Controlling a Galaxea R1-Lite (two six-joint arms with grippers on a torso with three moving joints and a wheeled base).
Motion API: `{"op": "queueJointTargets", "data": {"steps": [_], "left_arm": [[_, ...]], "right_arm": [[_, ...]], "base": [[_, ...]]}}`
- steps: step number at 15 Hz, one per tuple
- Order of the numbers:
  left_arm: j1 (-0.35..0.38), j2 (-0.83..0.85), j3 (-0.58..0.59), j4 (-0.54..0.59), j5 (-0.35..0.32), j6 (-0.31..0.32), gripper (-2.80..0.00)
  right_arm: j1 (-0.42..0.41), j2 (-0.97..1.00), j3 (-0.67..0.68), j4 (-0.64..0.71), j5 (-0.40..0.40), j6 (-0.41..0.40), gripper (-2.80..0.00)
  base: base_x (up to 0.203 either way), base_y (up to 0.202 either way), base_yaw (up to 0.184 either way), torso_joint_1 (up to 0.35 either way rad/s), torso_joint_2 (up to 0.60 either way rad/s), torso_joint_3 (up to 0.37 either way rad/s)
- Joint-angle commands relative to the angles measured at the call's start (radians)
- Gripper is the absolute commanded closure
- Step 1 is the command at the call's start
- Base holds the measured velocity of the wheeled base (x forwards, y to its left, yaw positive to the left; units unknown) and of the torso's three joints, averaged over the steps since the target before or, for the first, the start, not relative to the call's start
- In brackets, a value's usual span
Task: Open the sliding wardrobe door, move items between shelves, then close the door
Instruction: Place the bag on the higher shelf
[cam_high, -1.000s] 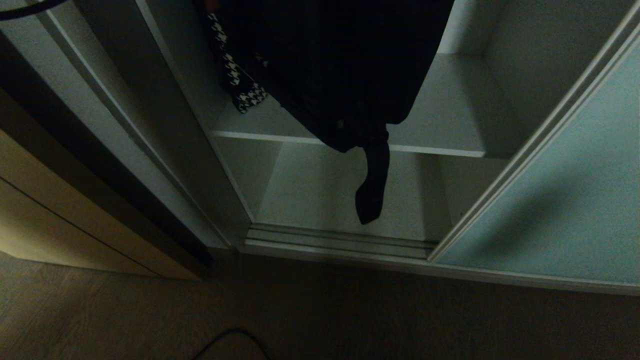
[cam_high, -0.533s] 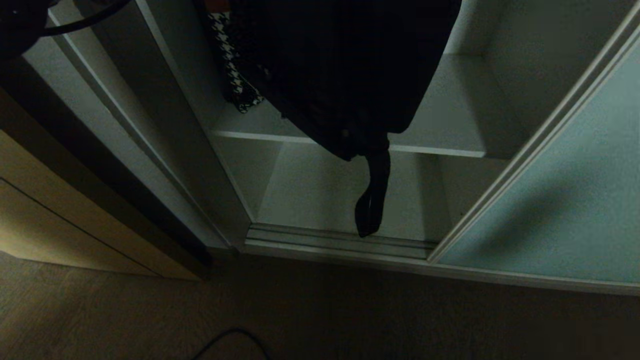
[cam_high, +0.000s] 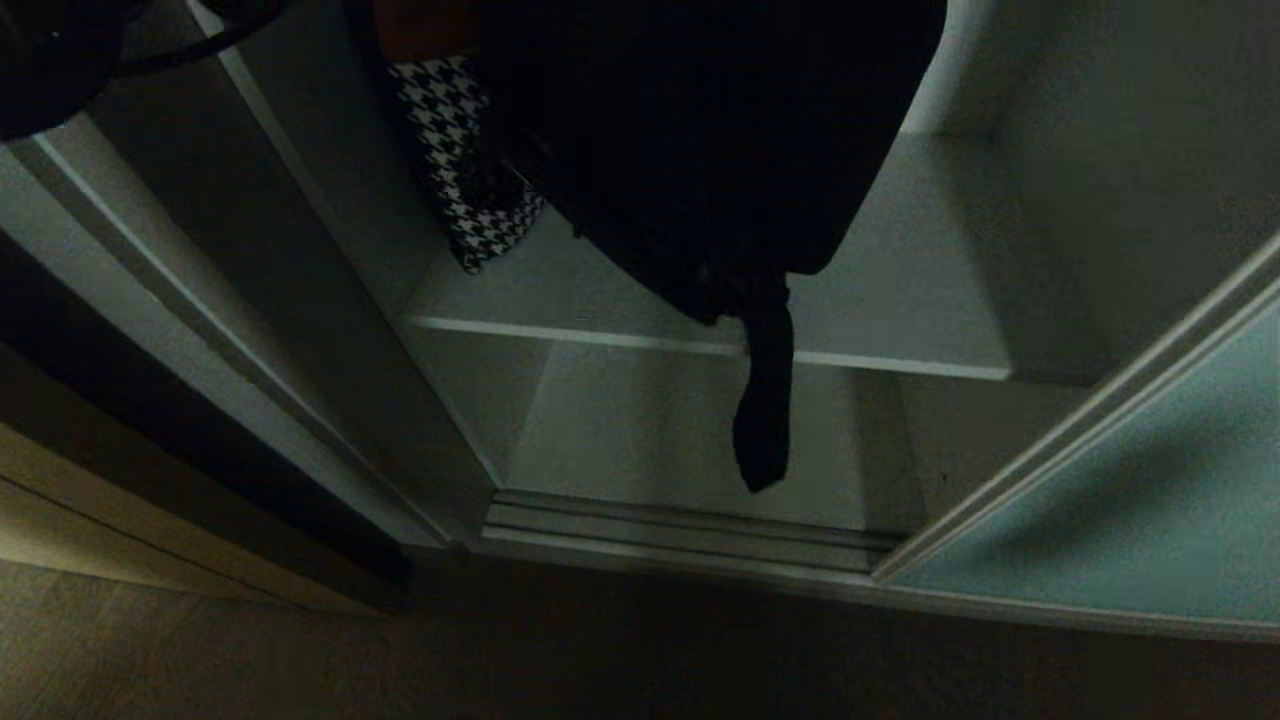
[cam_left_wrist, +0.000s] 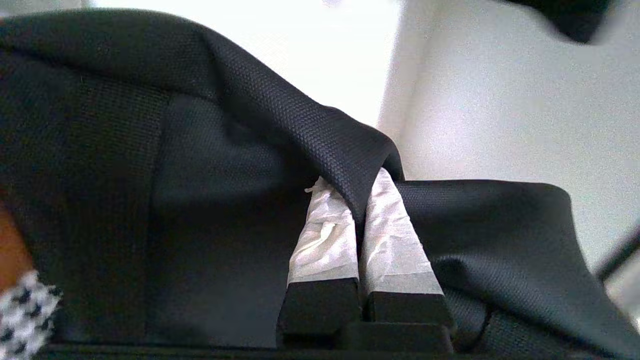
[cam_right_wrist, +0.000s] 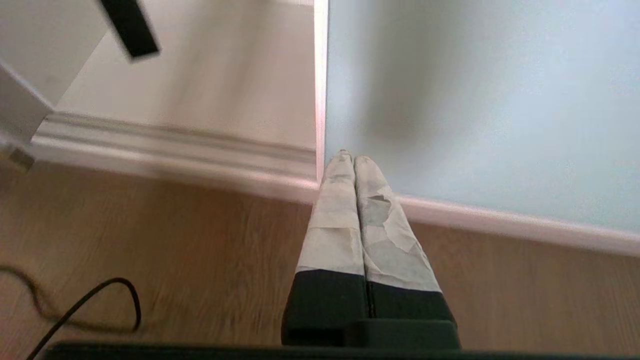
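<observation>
The black bag (cam_high: 700, 150) hangs in the open wardrobe, in front of and above the upper shelf (cam_high: 900, 290). Its strap (cam_high: 765, 420) dangles down past that shelf's front edge, over the lower shelf (cam_high: 620, 430). In the left wrist view my left gripper (cam_left_wrist: 356, 200) is shut on a fold of the bag's black woven fabric (cam_left_wrist: 310, 120). This gripper is above the top of the head view. The sliding wardrobe door (cam_high: 1150, 500) stands pushed to the right. My right gripper (cam_right_wrist: 348, 156) is shut and empty, pointing down at the floor by the door's (cam_right_wrist: 475, 100) edge.
A black-and-white houndstooth item (cam_high: 455, 140) stands at the upper shelf's left end, with something orange (cam_high: 420, 25) above it. The door track (cam_high: 680, 525) runs along the wardrobe's foot. A beige cabinet front (cam_high: 60, 510) is at the left. A black cable (cam_right_wrist: 95, 300) lies on the wooden floor.
The whole head view has shifted: the wardrobe sits lower and a little larger, so the camera has moved. The bag still hangs from the left gripper and its strap sways slightly.
</observation>
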Motion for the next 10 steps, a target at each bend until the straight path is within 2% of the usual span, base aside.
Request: {"op": "queueJointTargets", "data": {"steps": [1, 4, 6, 10], "left_arm": [[-0.005, 0.003, -0.001, -0.003, -0.001, 0.001, 0.00], [-0.006, 0.022, -0.002, -0.028, -0.005, 0.001, 0.00], [-0.005, 0.045, -0.005, -0.077, -0.004, 0.000, 0.00], [-0.005, 0.061, -0.005, -0.085, -0.005, -0.012, 0.00]], "right_arm": [[0.000, -0.001, 0.000, 0.000, 0.000, 0.000, 0.00], [0.000, -0.001, 0.000, -0.001, 0.000, 0.000, 0.00], [0.000, -0.001, 0.000, 0.000, 0.000, 0.000, 0.00], [0.000, -0.001, 0.000, -0.001, 0.000, 0.000, 0.00]], "base": [[0.195, 0.000, -0.001, -0.001, 0.00, 0.010], [0.169, 0.000, 0.004, 0.002, 0.00, 0.005], [0.000, 0.000, 0.000, 0.000, 0.00, 0.000], [0.000, 0.000, 0.000, 0.000, 0.00, 0.000]]}}
